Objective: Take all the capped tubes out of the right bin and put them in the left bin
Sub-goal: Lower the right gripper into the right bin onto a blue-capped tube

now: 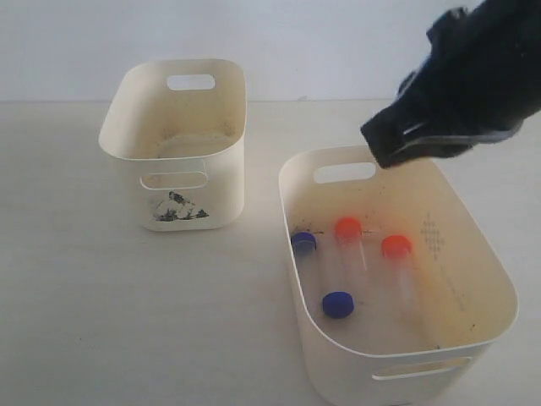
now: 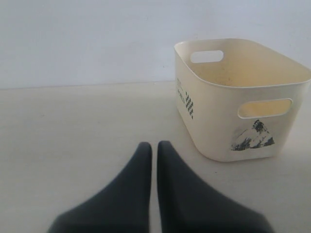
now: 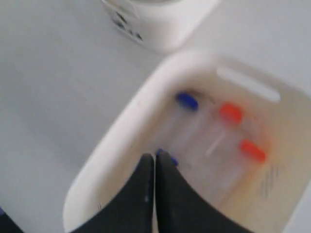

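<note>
Capped tubes [image 1: 347, 228] lie in the right bin [image 1: 478, 262], one half hidden behind the pressed-together right gripper [image 3: 155, 156].

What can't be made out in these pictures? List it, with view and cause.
Exterior view: the right hand is a dark blur cut off by the top-right edge; its jaws are unreadable there.
Right wrist view: motion blur smears the capped tubes; the hand's fingers hide part of one blue cap.
Left wrist view: the right bin is out of frame.
</note>
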